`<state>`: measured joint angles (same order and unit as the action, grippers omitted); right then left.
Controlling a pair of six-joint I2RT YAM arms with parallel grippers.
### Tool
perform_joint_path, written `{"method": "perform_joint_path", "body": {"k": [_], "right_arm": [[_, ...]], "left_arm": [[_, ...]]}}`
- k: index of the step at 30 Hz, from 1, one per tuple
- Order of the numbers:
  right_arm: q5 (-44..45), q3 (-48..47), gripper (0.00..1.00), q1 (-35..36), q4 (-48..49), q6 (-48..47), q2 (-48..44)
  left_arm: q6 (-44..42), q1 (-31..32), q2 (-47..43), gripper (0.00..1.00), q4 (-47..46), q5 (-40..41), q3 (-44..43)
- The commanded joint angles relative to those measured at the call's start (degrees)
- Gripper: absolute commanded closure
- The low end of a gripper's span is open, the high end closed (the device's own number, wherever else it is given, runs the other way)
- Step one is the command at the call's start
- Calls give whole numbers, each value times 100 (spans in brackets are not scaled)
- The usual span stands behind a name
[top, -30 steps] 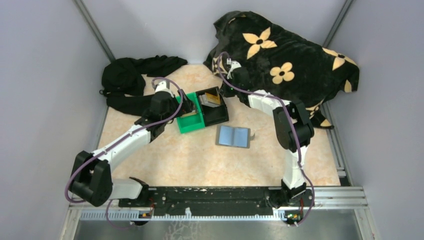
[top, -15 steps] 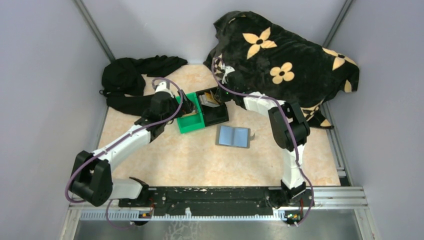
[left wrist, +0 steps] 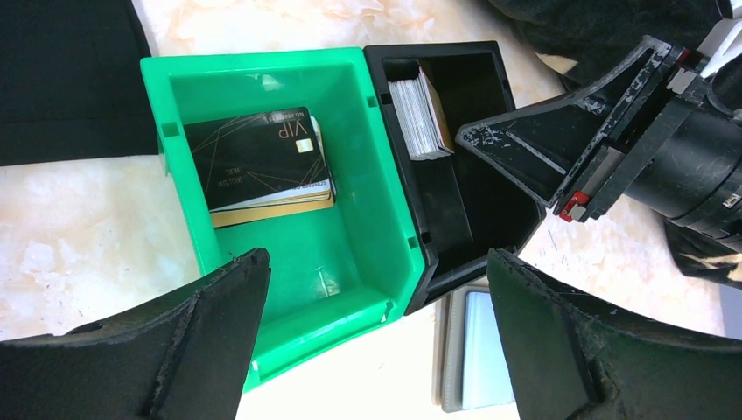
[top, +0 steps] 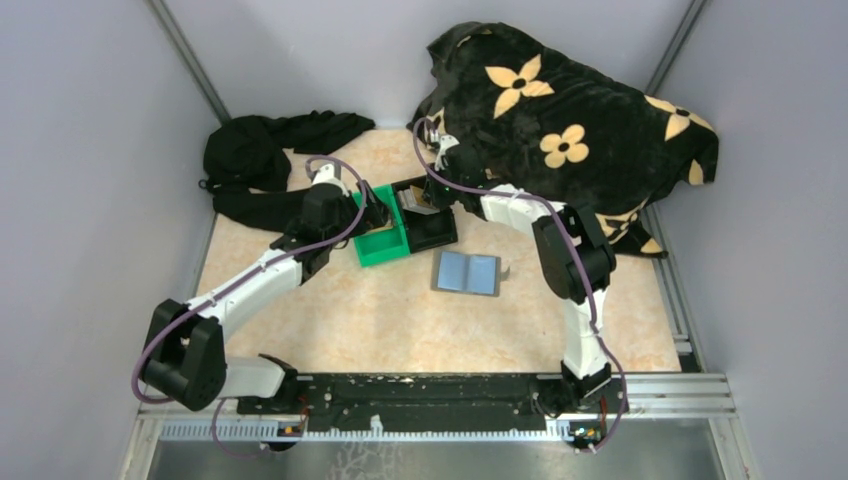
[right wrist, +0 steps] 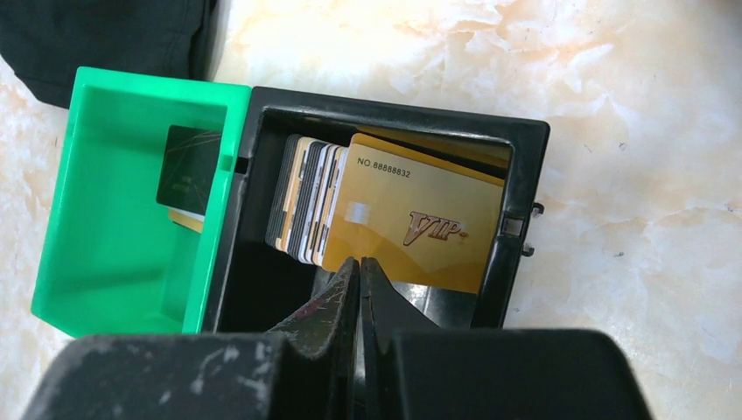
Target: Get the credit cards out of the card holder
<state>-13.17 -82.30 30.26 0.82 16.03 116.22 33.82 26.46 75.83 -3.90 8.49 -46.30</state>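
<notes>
1. Over the black plastic bin (right wrist: 525, 175), right gripper (right wrist: 359, 262) is pinched tight on nothing, its tips just beside the leaning golden-tan VIP card (right wrist: 420, 219).
2. Jaws wide apart, left gripper (left wrist: 376, 262) hangs above the green plastic bin (left wrist: 166, 105).
3. Slim grey-blue bifold card holder (top: 467, 272) lies open at the black bin's five o'clock.
4. Best move, I'd say: lift straight out — don't topple the leaning card.

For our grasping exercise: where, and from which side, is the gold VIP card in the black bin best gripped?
Likely pinch the gold card by its top edge from above, across its faces: it stands on edge against the other cards.
</notes>
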Motion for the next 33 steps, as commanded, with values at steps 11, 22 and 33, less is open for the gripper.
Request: {"method": "perform_joint_path", "body": {"k": [11, 22, 33], "right_arm": [[653, 1676, 87, -213, 1906, 179, -2432], [1757, 3929, 27, -521, 1986, 183, -4062], [2229, 5301, 27, -770, 1834, -50, -5354]], "left_arm": [[128, -40, -260, 1, -562, -471, 222], [136, -37, -309, 1, -484, -721, 177], [167, -36, -790, 1, -260, -869, 299]]}}
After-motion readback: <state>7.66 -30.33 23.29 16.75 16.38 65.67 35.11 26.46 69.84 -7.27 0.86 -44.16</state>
